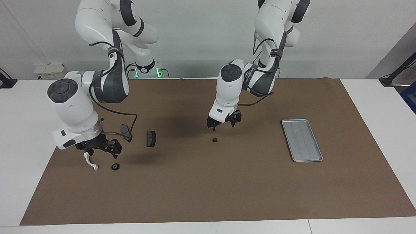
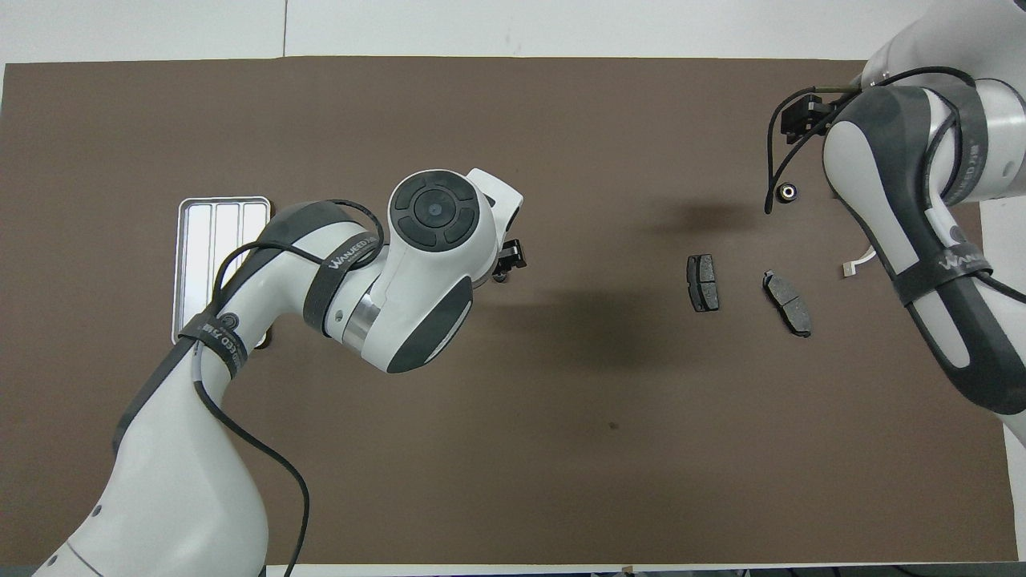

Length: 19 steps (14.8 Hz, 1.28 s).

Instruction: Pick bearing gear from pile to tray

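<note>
Two small black round pieces lie on the brown mat of the desk (image 1: 32,130), and we take the one at mid-mat, the bearing gear (image 1: 214,140), as the part now in hand. The left tool (image 1: 224,123) hovers over it with its fingers apart and nothing between them. Read as a clock on the facing view, the gear sits at about seven o'clock from that tool, clear of the fingertips. From overhead the tool covers most of it. The tray (image 1: 301,140) lies at three o'clock from the gear in the same view, well apart, with no parts in it.

The second round piece (image 1: 114,166) lies between eight and nine o'clock from the gear, just beside the white bracket (image 1: 89,162). The right tool (image 1: 99,148) hangs near that round piece, fingers also apart and holding nothing. Two brake pads (image 1: 151,138) rest between the two round pieces.

We judge the gear to be stiff and hard, probably metal, dense for its size yet trivial for the arm to lift, and not fragile. Its trouble is shape: low, round and likely smooth, so an off-centre pinch could squirt it sideways or set it rolling. We would straddle it squarely, bring the fingertips almost to the mat, and close across the full outer rim through its centre. With so little height to bite on, a shallow hold may let it tip out on the way to the tray.
</note>
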{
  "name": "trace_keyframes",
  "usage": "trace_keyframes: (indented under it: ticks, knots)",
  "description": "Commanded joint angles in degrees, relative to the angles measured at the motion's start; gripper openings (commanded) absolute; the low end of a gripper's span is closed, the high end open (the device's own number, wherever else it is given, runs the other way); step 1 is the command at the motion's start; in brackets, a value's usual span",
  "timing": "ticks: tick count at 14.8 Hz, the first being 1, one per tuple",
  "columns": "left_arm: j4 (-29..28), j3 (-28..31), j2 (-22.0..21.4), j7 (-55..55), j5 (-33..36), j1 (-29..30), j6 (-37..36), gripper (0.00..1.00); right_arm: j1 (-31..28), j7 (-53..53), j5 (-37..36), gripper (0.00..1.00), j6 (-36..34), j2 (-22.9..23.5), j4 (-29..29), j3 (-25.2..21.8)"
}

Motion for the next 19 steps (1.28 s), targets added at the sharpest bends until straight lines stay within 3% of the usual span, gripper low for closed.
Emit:
trace_keyframes:
  ticks: [1, 9, 14, 19]
  knots:
    - [2.37, 0.87, 3.05, -1.13, 1.34, -0.94, 0.81, 1.00, -1.91, -1.15, 1.19, 1.00, 4.31, -2.65, -5.81, 0.87]
    - [0.97, 0.87, 4.29, -1.13, 1.43, -1.12, 6.79, 1.00, -5.52, -0.80, 3.13, 1.00, 15.21, -2.47, -14.68, 0.78]
    - [-1.05, 0.96, 4.21, -1.13, 2.31, -2.43, 7.68, 1.00, -5.70, 7.27, 3.04, 1.00, 19.95, -1.33, -20.66, 0.61]
    - [-3.25, 0.96, 4.21, -1.13, 2.57, -2.70, 9.60, 1.00, -5.52, 9.22, 3.04, 1.00, 24.78, 0.43, -22.78, 0.61]
